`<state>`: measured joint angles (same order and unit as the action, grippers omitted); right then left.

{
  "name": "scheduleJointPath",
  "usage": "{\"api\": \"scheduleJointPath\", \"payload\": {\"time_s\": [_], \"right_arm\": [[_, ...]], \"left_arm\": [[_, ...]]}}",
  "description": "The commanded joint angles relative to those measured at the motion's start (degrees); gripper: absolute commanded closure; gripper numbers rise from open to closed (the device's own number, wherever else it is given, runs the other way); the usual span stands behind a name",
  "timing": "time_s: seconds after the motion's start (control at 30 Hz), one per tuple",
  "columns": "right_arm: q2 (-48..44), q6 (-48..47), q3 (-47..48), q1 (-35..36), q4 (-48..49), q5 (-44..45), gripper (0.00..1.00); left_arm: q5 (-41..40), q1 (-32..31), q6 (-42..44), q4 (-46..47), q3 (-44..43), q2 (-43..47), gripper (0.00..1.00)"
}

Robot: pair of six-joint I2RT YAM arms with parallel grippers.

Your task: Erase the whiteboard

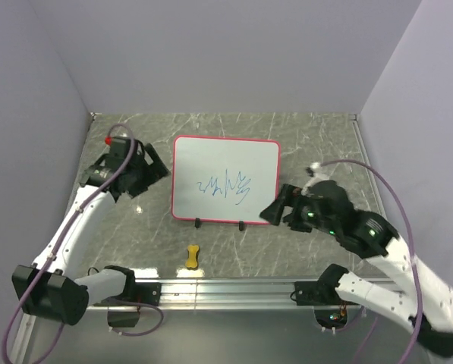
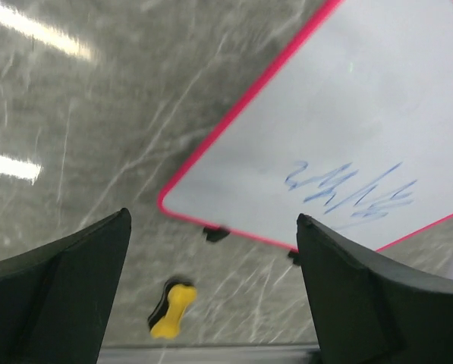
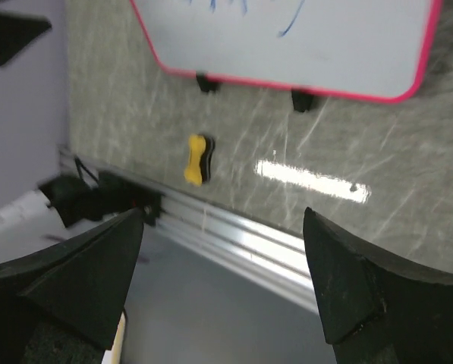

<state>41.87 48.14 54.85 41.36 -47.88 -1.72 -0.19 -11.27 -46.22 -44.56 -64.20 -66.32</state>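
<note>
1. Whiteboard (image 1: 224, 180): stands on the grey marbled surface (image 1: 135, 231), between the two arms. Its red-pink rim shows almost whole in the top view.
2. Scribbles (image 1: 228, 186): blue marks near the middle of the whiteboard.
3. Clips (image 1: 198, 223): two small black clips on the whiteboard's near edge, one left of centre and one right of centre.
4. Eraser (image 1: 192, 257): yellow and bone-shaped. It lies on the surface on the near side of the whiteboard, apart from it and close to the metal rail (image 1: 226, 288).
5. Left tool (image 1: 154, 167): held just beside the whiteboard's left edge, with its jaws spread wide and nothing between them. Its wrist view looks down past both fingers at the whiteboard's near-left corner and the eraser.
6. Right tool (image 1: 274, 206): held by the whiteboard's near-right corner, with its jaws spread wide and gripping nothing. Its wrist view shows the whiteboard's near edge, both clips, the eraser and the rail between its fingers.
</note>
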Motion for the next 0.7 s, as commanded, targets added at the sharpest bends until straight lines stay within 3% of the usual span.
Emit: {"api": "scheduleJointPath", "payload": {"time_s": [0.0, 0.03, 0.1, 0.2, 0.37, 0.53, 0.67], "right_arm": [[13.29, 5.11, 11.83, 17.1, -3.96, 17.15, 0.08], [20.72, 7.12, 15.17, 20.13, -8.94, 20.23, 0.07], [27.1, 9.77, 23.35, 24.27, -14.5, 24.73, 0.06], [33.1, 11.8, 25.22, 25.17, -12.96, 22.47, 0.06], [37.05, 10.48, 24.68, 25.17, -7.58, 19.38, 0.05], [38.47, 10.04, 28.29, 24.82, -9.25, 21.49, 0.04], [37.33, 9.61, 29.09, 23.33, -9.51, 21.4, 0.04]], "left_arm": [[-11.06, -6.47, -3.69, -9.05, 0.21, 3.21, 0.07], [-12.11, -9.1, -5.27, -11.15, 2.05, 5.57, 0.1], [-11.42, -12.44, -8.6, -12.22, 4.34, 9.26, 0.16], [-10.02, -16.4, -14.4, -14.51, 9.87, 12.79, 0.23], [-7.55, -28.79, -24.7, -12.31, 22.18, 19.47, 0.3], [-5.97, -40.39, -33.4, -5.73, 29.56, 15.63, 0.31], [-5.26, -44.01, -33.77, 1.48, 31.07, 8.77, 0.32]]}}
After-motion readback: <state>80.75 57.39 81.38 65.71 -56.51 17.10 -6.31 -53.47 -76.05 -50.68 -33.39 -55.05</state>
